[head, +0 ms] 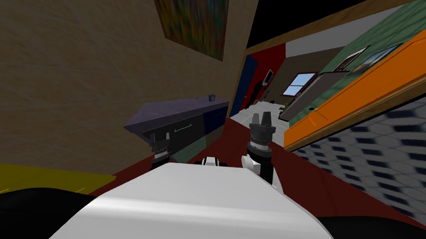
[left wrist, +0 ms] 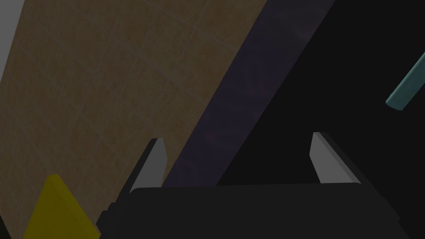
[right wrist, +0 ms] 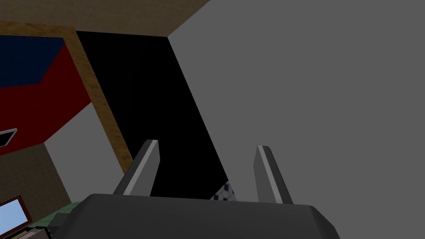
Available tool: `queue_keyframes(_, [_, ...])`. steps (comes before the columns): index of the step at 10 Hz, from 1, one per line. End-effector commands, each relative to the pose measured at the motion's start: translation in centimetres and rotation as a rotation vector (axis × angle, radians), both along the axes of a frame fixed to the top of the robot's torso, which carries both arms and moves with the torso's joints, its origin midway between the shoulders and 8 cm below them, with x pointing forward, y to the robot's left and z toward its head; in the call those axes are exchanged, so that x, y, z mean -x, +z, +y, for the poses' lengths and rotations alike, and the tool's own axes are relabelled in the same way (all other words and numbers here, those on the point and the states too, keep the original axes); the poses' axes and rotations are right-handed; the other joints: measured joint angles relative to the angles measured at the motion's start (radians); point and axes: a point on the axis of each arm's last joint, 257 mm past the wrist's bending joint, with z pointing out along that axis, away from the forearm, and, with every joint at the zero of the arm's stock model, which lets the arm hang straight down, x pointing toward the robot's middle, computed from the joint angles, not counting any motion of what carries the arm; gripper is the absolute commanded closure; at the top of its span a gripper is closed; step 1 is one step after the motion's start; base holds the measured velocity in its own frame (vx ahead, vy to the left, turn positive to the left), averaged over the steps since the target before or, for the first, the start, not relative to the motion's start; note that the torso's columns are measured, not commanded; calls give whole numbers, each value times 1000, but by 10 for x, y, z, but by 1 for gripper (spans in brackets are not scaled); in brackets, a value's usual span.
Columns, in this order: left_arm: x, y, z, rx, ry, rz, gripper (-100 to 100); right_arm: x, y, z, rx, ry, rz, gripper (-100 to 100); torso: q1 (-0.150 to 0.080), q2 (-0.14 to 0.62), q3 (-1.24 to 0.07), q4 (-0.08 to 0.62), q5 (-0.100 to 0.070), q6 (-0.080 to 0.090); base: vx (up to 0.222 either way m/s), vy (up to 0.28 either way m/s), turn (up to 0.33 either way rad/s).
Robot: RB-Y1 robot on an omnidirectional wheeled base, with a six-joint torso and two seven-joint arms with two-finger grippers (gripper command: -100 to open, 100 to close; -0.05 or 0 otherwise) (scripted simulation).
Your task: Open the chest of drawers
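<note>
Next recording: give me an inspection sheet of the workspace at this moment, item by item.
Surface: dark red floor.
Job's things: chest of drawers, purplish top, dark front; teal bar handle not gripped.
Clutter: small blue object on the chest's top.
Grippers: left pincer open, close to the chest's front, handle off to one side of its fingers; right pincer open, raised, apart from the chest.
Cables: nothing seen.
Surroundings: beige wall behind the chest, painting above, orange panel opposite.
</note>
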Motion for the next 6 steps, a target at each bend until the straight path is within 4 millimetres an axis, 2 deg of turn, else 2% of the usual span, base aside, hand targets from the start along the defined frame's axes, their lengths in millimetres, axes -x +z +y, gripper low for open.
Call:
queue_keyframes(1, [7, -20, 13, 32, 25, 10, -100, 0, 0, 0, 0, 0, 0, 0, 1, 1, 1, 0, 0, 0, 180, -173, 66])
queue_keyframes(3, [14, -36, 23, 56, 47, 19, -100, 0, 0, 0, 0, 0, 0, 0, 2, -2, 0, -2, 4, 6, 161, -134, 129])
queue_keyframes(6, [17, -44, 27, 68, 58, 23, -100, 0, 0, 0, 0, 0, 0, 0, 0, -12, -5, -7, 8, 13, 69, -64, 35])
